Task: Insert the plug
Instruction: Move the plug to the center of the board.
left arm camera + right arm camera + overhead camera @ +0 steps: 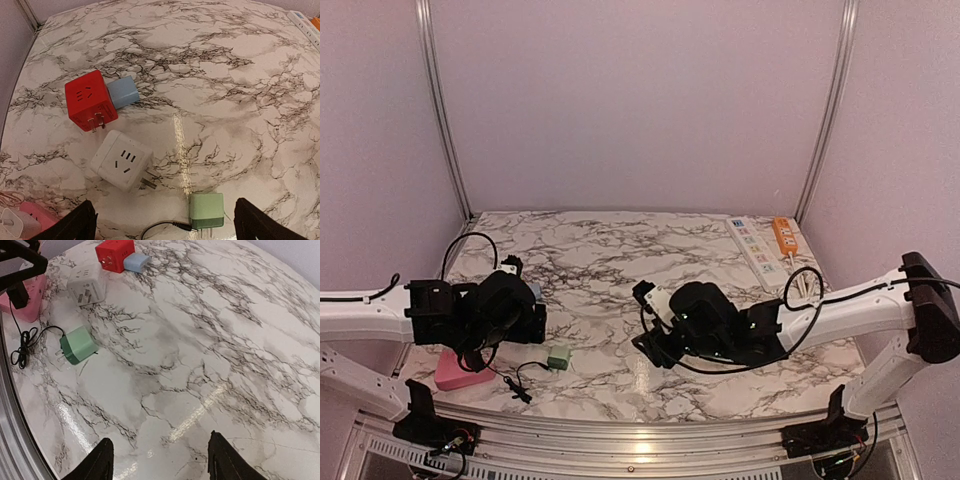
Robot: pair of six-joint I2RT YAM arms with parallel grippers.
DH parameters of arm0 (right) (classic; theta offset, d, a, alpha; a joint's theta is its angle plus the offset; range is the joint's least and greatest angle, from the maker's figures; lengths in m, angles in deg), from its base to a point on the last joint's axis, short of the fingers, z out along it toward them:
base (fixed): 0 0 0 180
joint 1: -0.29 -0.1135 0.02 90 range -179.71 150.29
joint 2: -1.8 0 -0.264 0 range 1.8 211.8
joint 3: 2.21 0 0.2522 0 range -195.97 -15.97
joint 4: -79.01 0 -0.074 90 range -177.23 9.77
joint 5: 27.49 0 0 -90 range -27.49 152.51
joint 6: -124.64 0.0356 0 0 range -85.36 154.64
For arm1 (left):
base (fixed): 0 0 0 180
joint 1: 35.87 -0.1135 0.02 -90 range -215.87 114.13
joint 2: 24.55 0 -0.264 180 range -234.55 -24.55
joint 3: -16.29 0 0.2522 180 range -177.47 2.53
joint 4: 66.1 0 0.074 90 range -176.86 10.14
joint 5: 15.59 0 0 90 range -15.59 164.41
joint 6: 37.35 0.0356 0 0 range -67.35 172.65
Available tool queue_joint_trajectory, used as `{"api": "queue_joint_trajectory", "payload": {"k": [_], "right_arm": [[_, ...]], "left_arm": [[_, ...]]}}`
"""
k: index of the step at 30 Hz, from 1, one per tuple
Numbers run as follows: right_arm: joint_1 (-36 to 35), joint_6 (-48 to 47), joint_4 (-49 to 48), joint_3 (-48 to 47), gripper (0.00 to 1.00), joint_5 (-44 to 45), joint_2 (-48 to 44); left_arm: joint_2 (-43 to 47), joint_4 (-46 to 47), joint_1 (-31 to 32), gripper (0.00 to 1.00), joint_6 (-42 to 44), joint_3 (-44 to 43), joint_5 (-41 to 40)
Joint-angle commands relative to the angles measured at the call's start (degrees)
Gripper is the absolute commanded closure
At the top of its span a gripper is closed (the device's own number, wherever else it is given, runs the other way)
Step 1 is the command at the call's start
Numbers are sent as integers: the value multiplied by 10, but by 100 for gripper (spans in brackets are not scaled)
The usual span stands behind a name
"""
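The green plug [206, 211] lies loose on the marble worktop [610, 250] close to the near edge, left of the middle; its prongs point toward that edge, and a thin black cable [160, 227] meets its left side, the rest of it bunched in a small tangle nearer the near left corner. The left claw [165, 212] hangs over this part of the worktop with its fingers [75, 225] spread wide and nothing gripped; in its own wrist view the green plug sits low between them, closer to the one on the right of the picture, and whether any finger touches it cannot be told.

A white cube adapter [120, 160] rests just beyond the green plug toward the left edge, tilted, with its socket face up and its prongs sticking out toward the plug. Farther on toward the left edge stands a red cube adapter [90, 100], and a pale blue plug [122, 91] sits against its right side. A pink power strip [460, 372] lies at the near left corner.

The right claw [160, 452] hovers over the middle of the worktop, near the near edge, well apart from the green plug; its fingers [100, 460] stand apart over bare marble, pinching nothing.

At the far right corner a white power strip [755, 250] and an orange power strip [784, 235] lie side by side.
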Motion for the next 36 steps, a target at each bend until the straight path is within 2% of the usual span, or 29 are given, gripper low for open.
{"api": "queue_joint_trajectory", "payload": {"k": [1, 9, 19, 26, 29, 34, 36], "right_arm": [[24, 47, 12, 33, 41, 51, -79], [35, 58, 59, 66, 42, 123, -193], [72, 84, 68, 126, 42, 139, -314], [72, 84, 64, 128, 42, 138, -311], [72, 85, 57, 128, 42, 134, -302], [72, 79, 53, 122, 42, 134, -296], [73, 74, 61, 115, 42, 141, -298]], "left_arm": [[-49, 93, 3, 5, 55, 11, 65], [-160, 158, 4, 10, 76, -2, 138], [-259, 196, 4, 11, 65, -15, 208], [-284, 200, 11, 18, 49, -20, 225], [-292, 212, 25, 25, 49, -30, 232], [-345, 219, 60, 38, 61, -90, 248], [-376, 219, 74, 40, 69, -121, 259]]}}
